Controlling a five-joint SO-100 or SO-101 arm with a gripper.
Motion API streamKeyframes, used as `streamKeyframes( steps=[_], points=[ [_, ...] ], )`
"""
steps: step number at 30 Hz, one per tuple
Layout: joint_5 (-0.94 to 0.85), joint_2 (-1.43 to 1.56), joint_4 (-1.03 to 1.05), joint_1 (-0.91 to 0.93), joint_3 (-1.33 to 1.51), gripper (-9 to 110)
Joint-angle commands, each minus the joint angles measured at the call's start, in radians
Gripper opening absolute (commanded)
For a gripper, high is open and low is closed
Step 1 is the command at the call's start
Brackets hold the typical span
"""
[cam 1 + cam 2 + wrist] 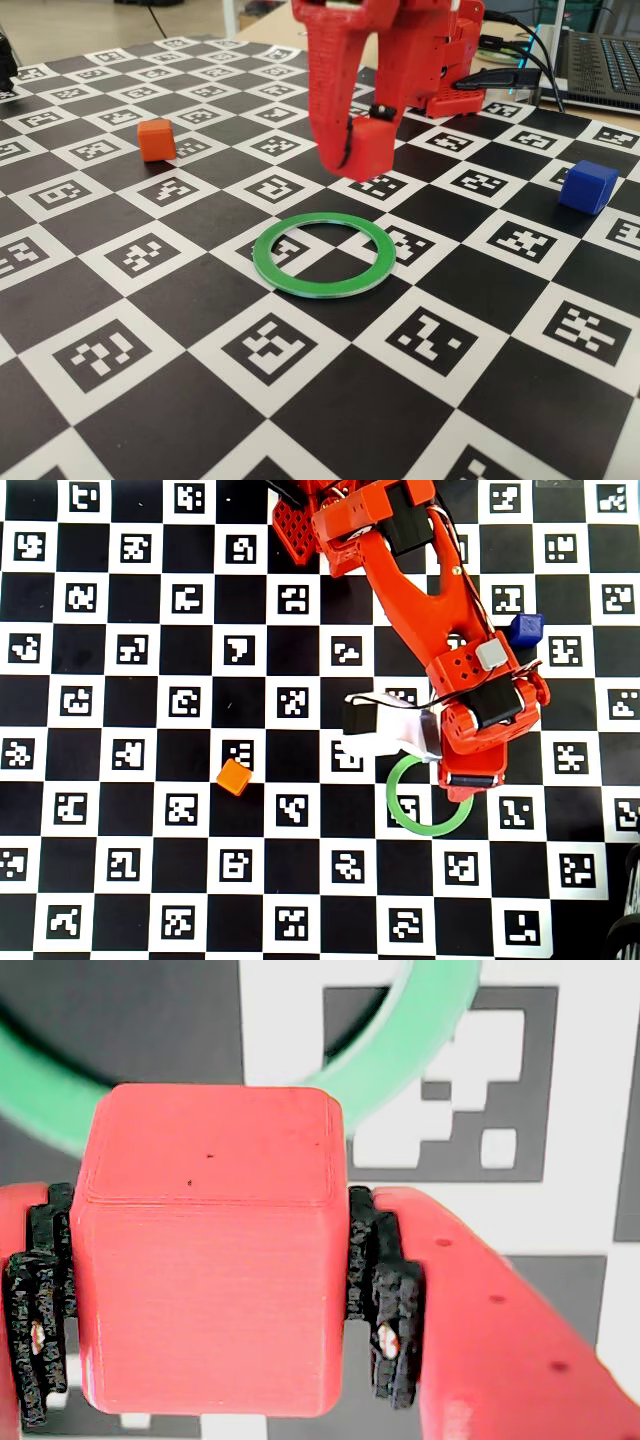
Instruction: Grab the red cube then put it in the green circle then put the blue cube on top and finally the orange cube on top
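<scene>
The red cube (208, 1250) sits clamped between the jaws of the gripper (362, 148), its two side faces pressed by the black ribbed pads (380, 1290), and it hangs clear of the checkered board (300, 400). In the wrist view the green circle (400, 1050) lies ahead of and below the jaws, only part of its arc showing past the cube's top edge; in the fixed view the ring (322, 255) lies in front of and beneath the held cube. The step in hand looks like carrying and placing, so the jaws should travel forward until the cube is centred over the ring's open middle, then lower straight down, releasing only once the base touches the board. The blue cube (587, 186) and the orange cube (156, 139) rest well apart from the jaws, one on each side, untouched.
</scene>
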Motion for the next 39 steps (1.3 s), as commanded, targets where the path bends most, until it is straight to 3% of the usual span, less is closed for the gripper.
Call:
streamKeyframes(
  steps=[1, 23, 39],
  points=[
    [-0.005, 0.012, -0.048, 0.014, -0.006, -1],
    [-0.026, -0.143, -0.066, 0.069, -0.153, -2],
    [-0.034, -0.173, -0.095, 0.060, -0.112, -2]
  ],
)
